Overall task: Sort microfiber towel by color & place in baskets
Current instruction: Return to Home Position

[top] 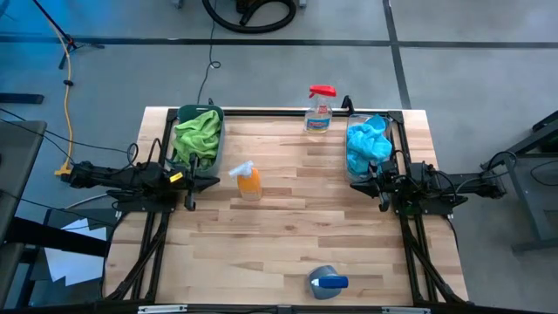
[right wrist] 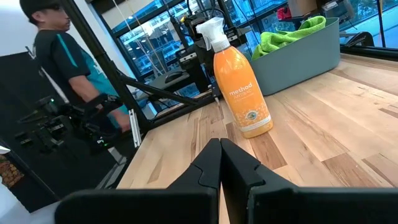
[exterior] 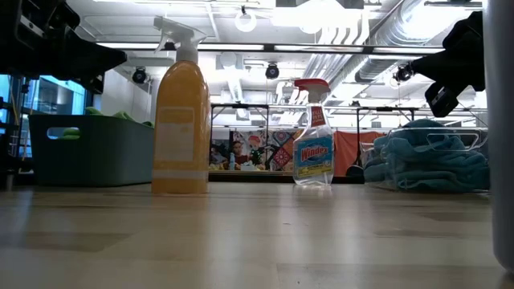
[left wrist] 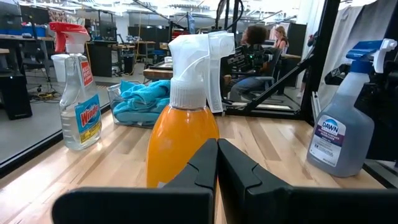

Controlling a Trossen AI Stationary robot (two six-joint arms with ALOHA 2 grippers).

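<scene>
The dark teal tub (top: 199, 138) sits at the table's far left, heaped with green towels (top: 197, 133); it also shows in the low view (exterior: 88, 150) and the right wrist view (right wrist: 298, 53). The clear tub (top: 370, 148) at the far right holds blue towels (top: 368, 145), seen in the left wrist view (left wrist: 143, 99) and the low view (exterior: 430, 160). My left gripper (left wrist: 217, 163) hovers at the left edge, shut and empty, near the teal tub. My right gripper (right wrist: 221, 163) hovers at the right edge beside the clear tub, shut and empty.
An orange spray bottle (top: 248, 180) stands left of the table's centre. A clear Windex bottle with a red trigger (top: 319, 109) stands at the far edge. A grey Dawn bottle with a blue top (top: 325, 282) stands near the near edge. A person (right wrist: 59, 56) stands beyond the table's left side.
</scene>
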